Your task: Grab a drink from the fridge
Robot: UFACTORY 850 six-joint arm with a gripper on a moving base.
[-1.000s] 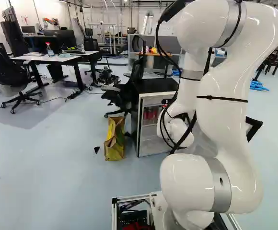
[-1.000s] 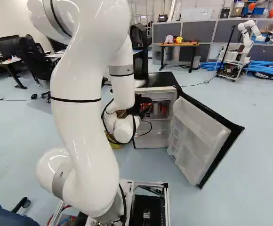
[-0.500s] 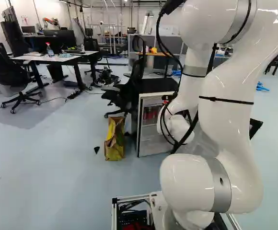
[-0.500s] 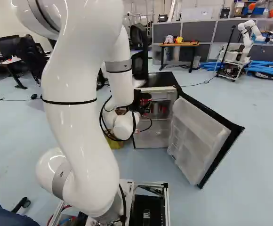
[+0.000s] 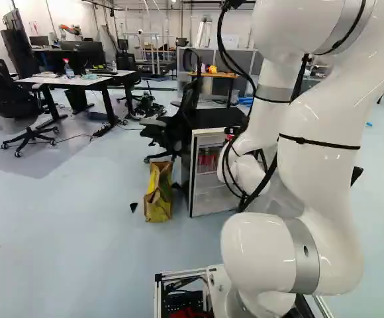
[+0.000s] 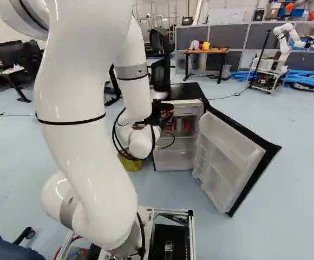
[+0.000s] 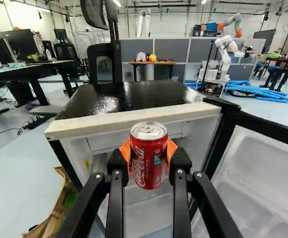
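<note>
Our orange-padded fingers (image 7: 181, 164) are clamped on both sides of one red can (image 7: 148, 157), which we hold upright in front of the fridge (image 7: 129, 117), at twelve o'clock. The fridge door (image 7: 265, 168) stands wide open at two o'clock. At ten o'clock, low on the floor, we see a paper bag (image 7: 59, 203). Behind the fridge is a black chair (image 7: 106, 54) at eleven o'clock, and farther, at one o'clock, another robot (image 7: 225, 58).
</note>
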